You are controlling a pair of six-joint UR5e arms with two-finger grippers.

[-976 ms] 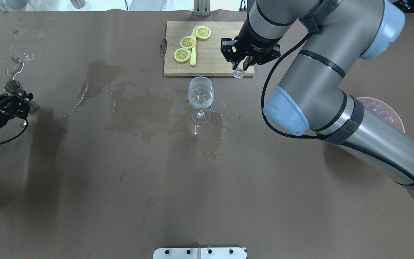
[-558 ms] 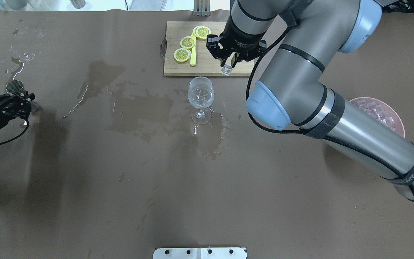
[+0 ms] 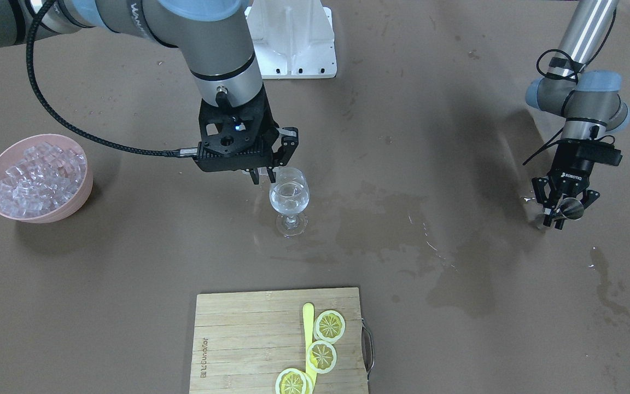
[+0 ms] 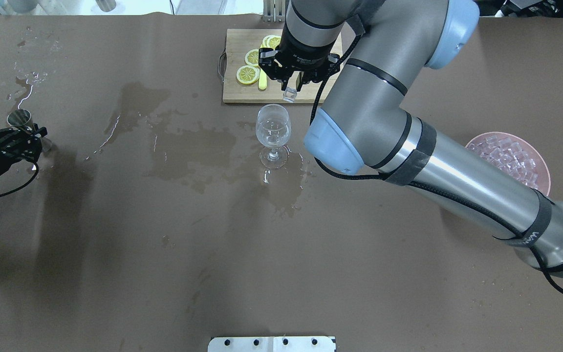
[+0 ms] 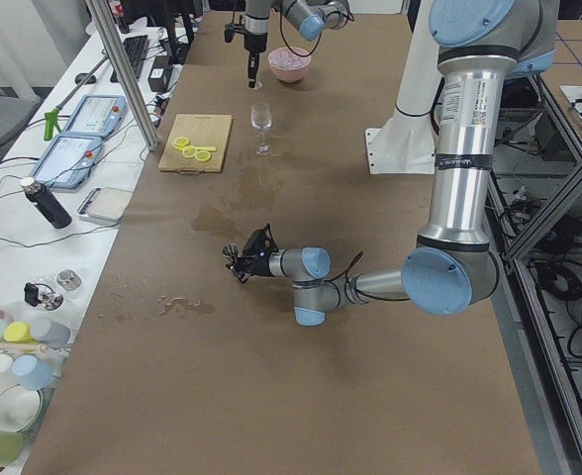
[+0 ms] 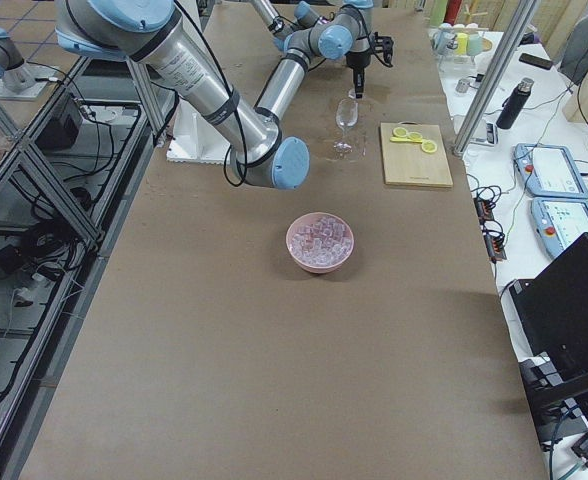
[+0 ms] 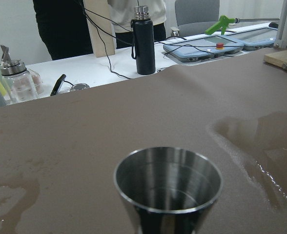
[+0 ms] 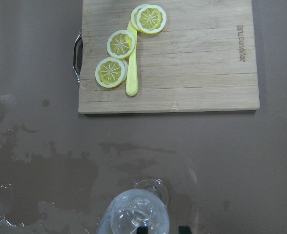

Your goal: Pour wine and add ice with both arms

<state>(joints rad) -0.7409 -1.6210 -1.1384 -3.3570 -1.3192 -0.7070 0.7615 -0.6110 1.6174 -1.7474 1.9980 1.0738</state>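
Observation:
My right gripper (image 4: 290, 91) is shut on one clear ice cube (image 4: 290, 95) and holds it just above the far rim of the wine glass (image 4: 272, 128). In the front view the gripper (image 3: 263, 176) hangs at the glass's rim (image 3: 290, 194). The glass stands upright with a little clear wine (image 3: 290, 203) in it. The right wrist view looks down into the glass (image 8: 136, 218). My left gripper (image 4: 26, 136) is shut on a steel cup (image 4: 19, 118) to the left of the glass. The cup shows at the bottom middle of the left wrist view (image 7: 168, 187) and looks empty.
A pink bowl (image 4: 546, 171) full of ice cubes (image 4: 506, 149) stands at the right. A wooden cutting board (image 4: 242, 93) with lemon slices (image 4: 247, 74) lies behind the glass. Wet patches (image 4: 188, 146) spread around the glass. A white stand (image 4: 271, 343) is at the near edge.
My right arm has carried the ice cube leftward, from over the board's right end to just behind the glass. The left gripper and steel cup have barely moved.

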